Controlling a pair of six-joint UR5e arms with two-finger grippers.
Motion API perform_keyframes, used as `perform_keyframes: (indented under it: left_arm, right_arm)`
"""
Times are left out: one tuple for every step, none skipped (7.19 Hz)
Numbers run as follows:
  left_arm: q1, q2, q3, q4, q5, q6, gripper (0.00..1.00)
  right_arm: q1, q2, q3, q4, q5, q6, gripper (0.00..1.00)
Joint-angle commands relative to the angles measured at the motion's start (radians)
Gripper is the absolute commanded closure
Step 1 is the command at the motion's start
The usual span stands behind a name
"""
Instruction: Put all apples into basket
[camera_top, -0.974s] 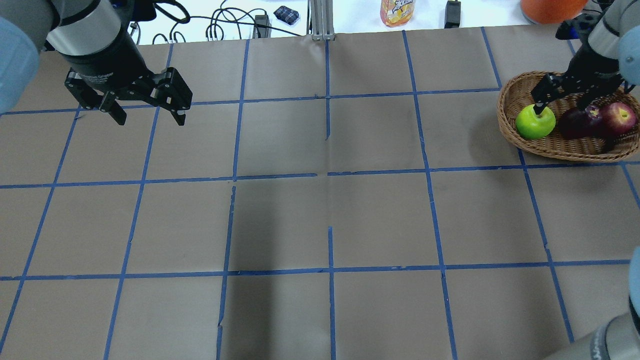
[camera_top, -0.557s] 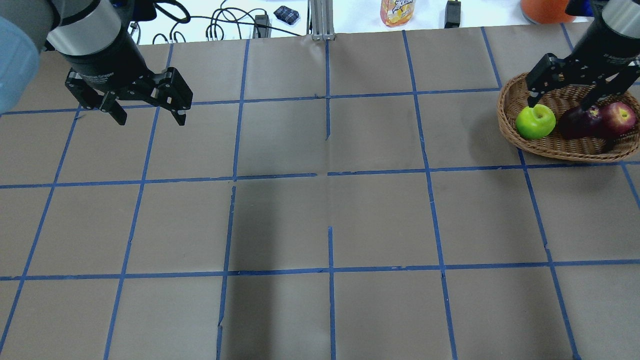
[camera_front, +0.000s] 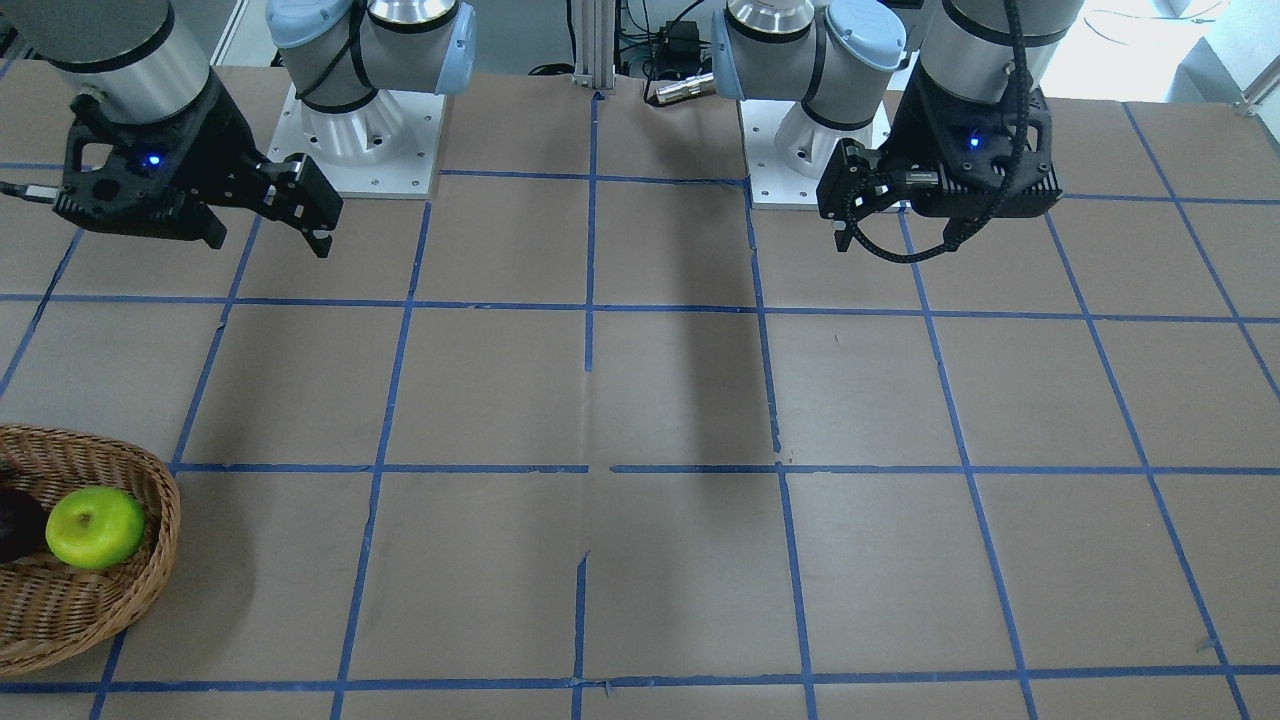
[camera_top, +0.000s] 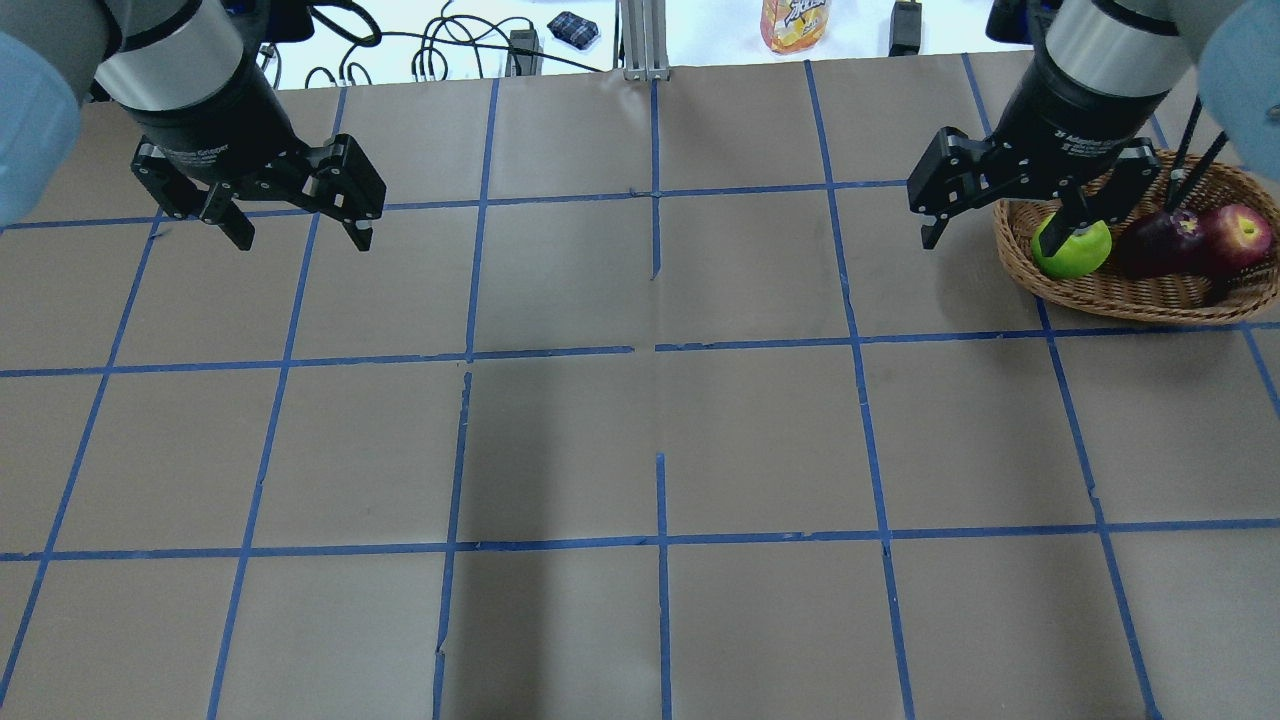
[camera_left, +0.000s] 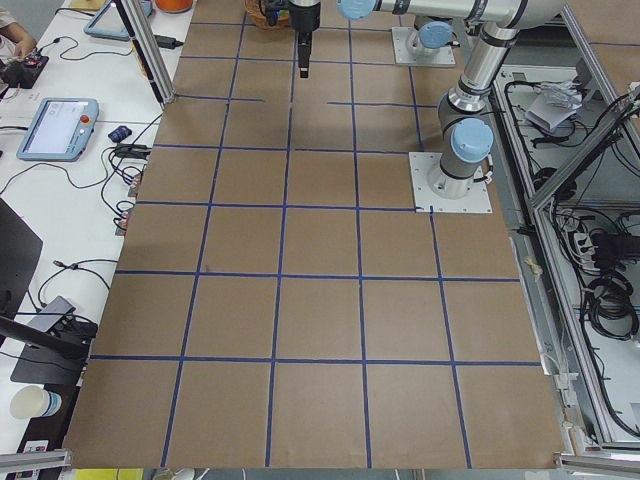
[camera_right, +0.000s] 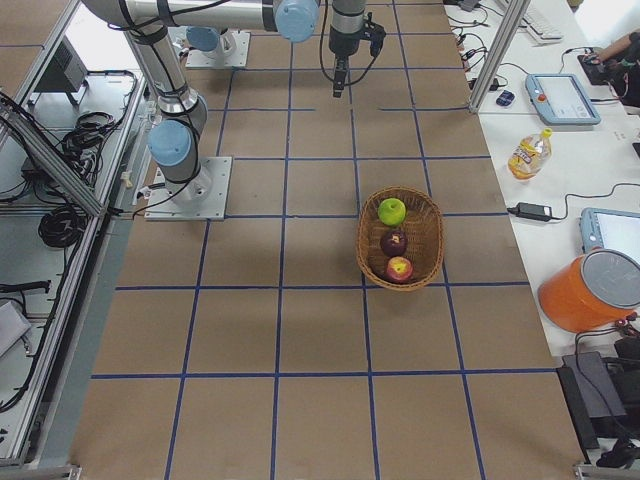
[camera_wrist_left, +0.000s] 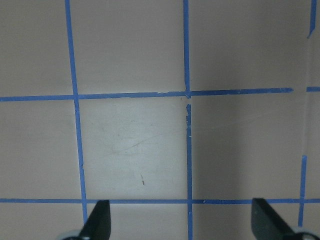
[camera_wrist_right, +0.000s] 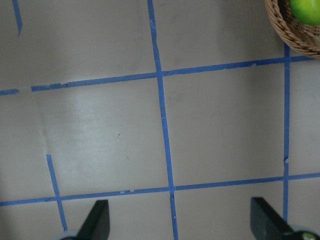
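The wicker basket (camera_top: 1140, 292) sits at the table's far right and holds all three apples: the lime green one (camera_top: 1078, 256), the dark maroon one (camera_top: 1160, 246) and the red one (camera_top: 1240, 236). The side view shows them in a row in the basket (camera_right: 432, 235). My right gripper (camera_top: 1000, 238) hangs open and empty above the table, just left of the basket; one finger overlaps the green apple in the overhead view. Its wrist view shows the basket rim (camera_wrist_right: 295, 37) and green apple (camera_wrist_right: 306, 10) at the top right. My left gripper (camera_top: 303, 238) is open and empty at the far left.
A brown paper cover with a blue tape grid (camera_top: 660, 350) lies over the table. A drink bottle (camera_top: 795, 25), cables and an orange bucket (camera_top: 1100, 20) sit beyond the far edge. In the front view the basket (camera_front: 160, 560) is at the lower left.
My right gripper has lifted out of the basket and moved left, away from the apples. The three apples stay in the basket. The left arm has not moved.
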Motion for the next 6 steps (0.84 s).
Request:
perform_keyframes:
  left_arm:
    - [0.000,0.001,-0.002,0.000,0.001,0.000,0.00]
    - [0.000,0.001,-0.002,0.000,0.005,0.000,0.00]
    - [0.000,0.001,-0.002,0.000,0.008,0.000,0.00]
    - [0.000,0.003,-0.002,0.000,0.006,0.000,0.00]
    - [0.000,0.001,-0.001,0.000,0.008,0.000,0.00]
    - [0.000,0.001,-0.001,0.000,0.006,0.000,0.00]
  right_arm:
    - [0.018,-0.103,0.065,0.042,-0.003,0.001,0.00]
    - [0.018,-0.149,0.119,0.032,-0.009,0.004,0.00]
    - [0.019,-0.152,0.112,0.031,-0.009,0.004,0.00]
    - [0.019,-0.143,0.078,0.038,-0.019,0.004,0.00]
    - [0.021,-0.113,0.043,0.041,-0.013,0.004,0.00]
    - [0.021,-0.094,0.019,0.082,-0.004,0.004,0.00]
